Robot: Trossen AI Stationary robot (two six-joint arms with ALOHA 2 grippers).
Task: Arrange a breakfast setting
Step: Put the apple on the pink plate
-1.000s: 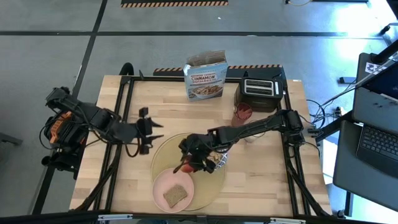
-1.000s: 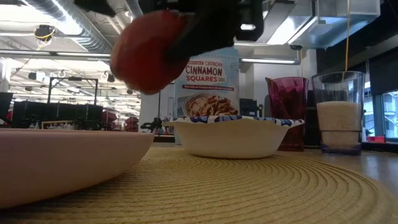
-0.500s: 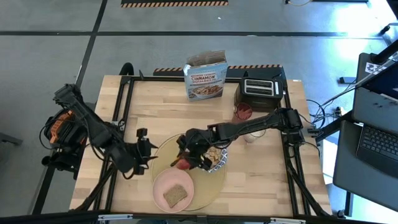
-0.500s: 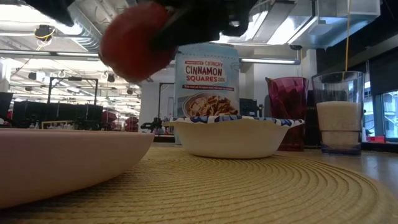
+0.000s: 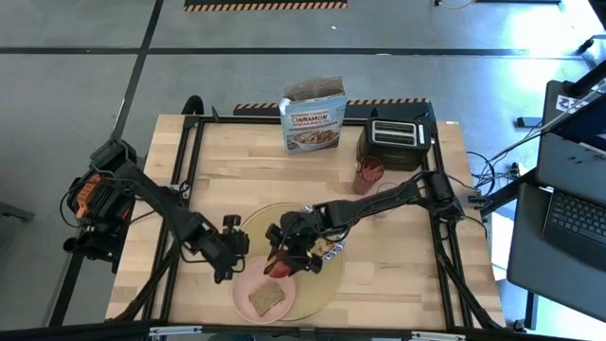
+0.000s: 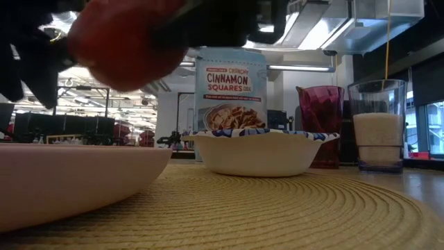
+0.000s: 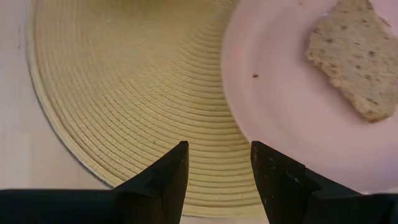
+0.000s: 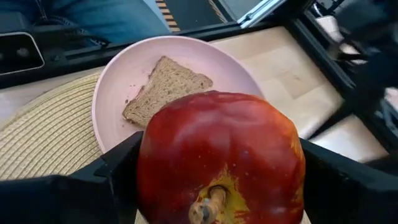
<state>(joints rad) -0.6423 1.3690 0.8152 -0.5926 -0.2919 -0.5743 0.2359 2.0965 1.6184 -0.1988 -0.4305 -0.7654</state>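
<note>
The right gripper (image 5: pixel 280 262) clasps a glossy round red apple (image 8: pixel 221 155) above the smooth pink plate (image 5: pixel 244 284) bearing a coarse toast slice (image 5: pixel 267 298). The left gripper (image 7: pixel 216 168), parted and empty, hovers over the ribbed woven placemat (image 7: pixel 130 93) near the desk's front edge.

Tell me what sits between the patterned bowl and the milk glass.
In the low view, the red cup stands between the patterned bowl and the milk glass, farther back.

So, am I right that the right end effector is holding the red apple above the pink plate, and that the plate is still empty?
Not quite: the pink plate is not empty; a toast slice lies on it, as the right wrist view shows. The rest holds: the right end effector is holding the red apple above the plate.
</note>
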